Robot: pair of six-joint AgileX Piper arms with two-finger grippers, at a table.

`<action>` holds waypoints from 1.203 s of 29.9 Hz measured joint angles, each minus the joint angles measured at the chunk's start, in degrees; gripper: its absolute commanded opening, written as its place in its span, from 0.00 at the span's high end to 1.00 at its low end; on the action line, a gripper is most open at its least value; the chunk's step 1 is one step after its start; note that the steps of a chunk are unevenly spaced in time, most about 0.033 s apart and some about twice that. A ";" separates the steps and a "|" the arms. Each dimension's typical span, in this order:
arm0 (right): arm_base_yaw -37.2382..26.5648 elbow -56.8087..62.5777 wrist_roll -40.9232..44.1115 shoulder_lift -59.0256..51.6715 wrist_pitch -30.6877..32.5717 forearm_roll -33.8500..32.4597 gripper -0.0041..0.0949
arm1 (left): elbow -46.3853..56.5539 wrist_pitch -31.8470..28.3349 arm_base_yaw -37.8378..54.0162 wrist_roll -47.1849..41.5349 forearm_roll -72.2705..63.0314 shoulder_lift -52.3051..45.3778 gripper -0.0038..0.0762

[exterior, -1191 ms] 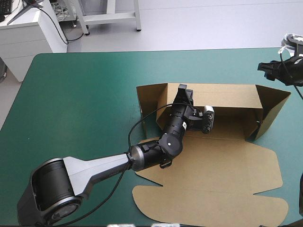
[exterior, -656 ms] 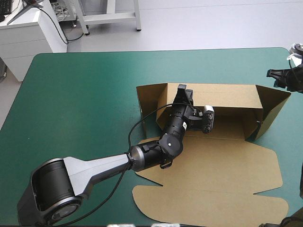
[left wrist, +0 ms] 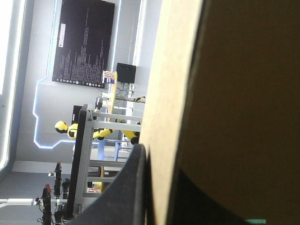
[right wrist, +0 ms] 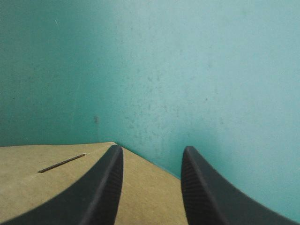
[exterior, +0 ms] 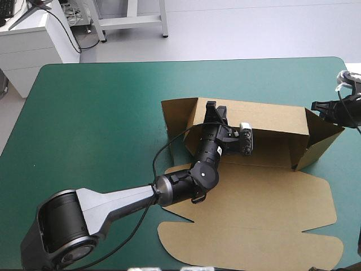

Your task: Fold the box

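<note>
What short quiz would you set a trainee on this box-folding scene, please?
1. True or false: the right gripper is open.
2. Where does the left gripper grip the box? A: its raised far wall. B: its right end flap. C: its left end flap.
3. Fill in: the box's lid lies ____ on the teal-green cover.

Key: 1 true; 2 A; 3 flat.
</note>
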 measured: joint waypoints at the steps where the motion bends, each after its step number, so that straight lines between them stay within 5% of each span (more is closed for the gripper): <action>1: -0.07 0.92 -0.26 -0.83 -0.80 0.44 0.58 | 0.00 0.13 0.00 -0.12 0.00 0.00 0.96; 36: 0.13 0.29 2.53 -2.04 -1.86 1.70 0.61 | 0.18 1.00 -0.05 -9.23 0.01 -0.56 0.96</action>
